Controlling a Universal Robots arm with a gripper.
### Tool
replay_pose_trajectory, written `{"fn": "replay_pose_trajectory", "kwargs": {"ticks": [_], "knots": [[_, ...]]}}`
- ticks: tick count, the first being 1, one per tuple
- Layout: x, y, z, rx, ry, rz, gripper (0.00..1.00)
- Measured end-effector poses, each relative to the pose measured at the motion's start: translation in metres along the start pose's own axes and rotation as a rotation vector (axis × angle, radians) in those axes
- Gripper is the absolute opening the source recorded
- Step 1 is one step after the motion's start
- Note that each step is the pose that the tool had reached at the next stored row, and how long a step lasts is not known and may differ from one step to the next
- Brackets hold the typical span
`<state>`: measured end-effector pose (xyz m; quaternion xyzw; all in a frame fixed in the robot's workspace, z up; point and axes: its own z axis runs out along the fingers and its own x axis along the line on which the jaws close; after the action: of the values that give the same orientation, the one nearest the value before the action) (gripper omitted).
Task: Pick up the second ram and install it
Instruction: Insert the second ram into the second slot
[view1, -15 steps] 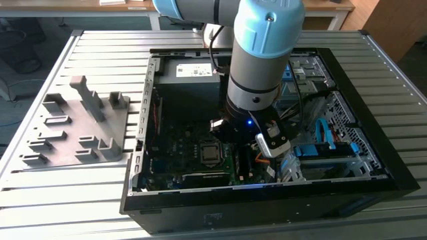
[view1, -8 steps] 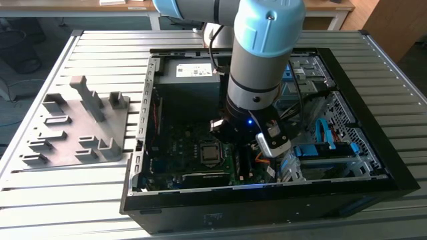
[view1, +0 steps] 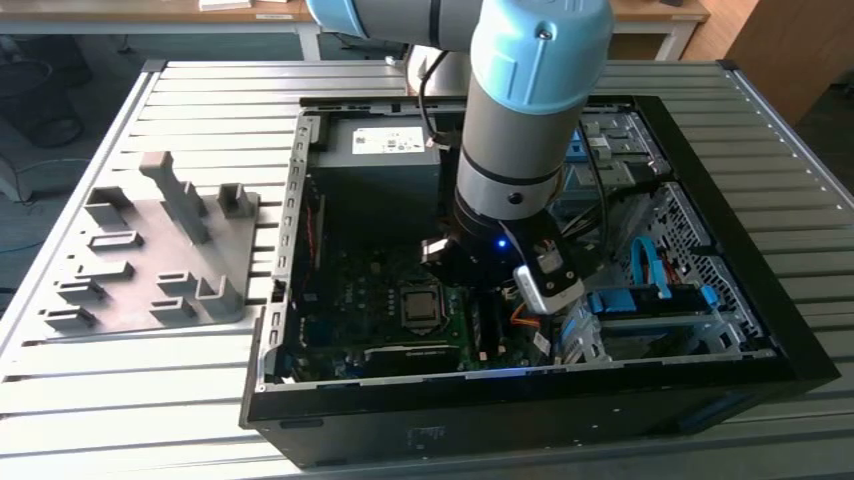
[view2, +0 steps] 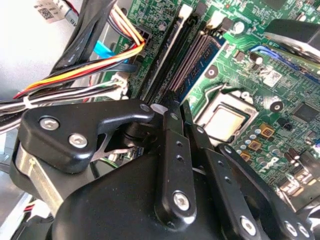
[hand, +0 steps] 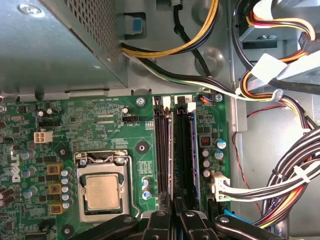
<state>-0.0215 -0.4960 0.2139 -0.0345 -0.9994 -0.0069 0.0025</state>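
Note:
My gripper (view2: 176, 107) (hand: 173, 210) hangs inside the open computer case (view1: 534, 395), low over the memory slots beside the processor (view1: 420, 303). Its two black fingers (view2: 167, 150) stand pressed together, shut, and nothing shows between them. A thin blue ram stick (view2: 202, 62) (hand: 193, 160) stands seated in the outer slot. One end of it reaches right up to the fingertips. I cannot tell whether the tips touch it, or whether it is the second ram. The black slots (hand: 161, 150) next to it look bare.
Bundles of coloured cables (view2: 90, 70) (hand: 280, 170) crowd the side of the slots away from the processor socket (hand: 101, 192). The grey power supply box (hand: 55, 45) stands over the board's far end. A grey slotted holder block (view1: 160, 250) lies on the table at the exterior view's left.

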Motion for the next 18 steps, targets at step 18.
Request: {"fn": "replay_pose_trajectory", "kwargs": {"ticks": [18], "knots": [[-0.0023, 0.0001, 0.0, -0.0073, 0.0028, -0.038, 0.14]]}}
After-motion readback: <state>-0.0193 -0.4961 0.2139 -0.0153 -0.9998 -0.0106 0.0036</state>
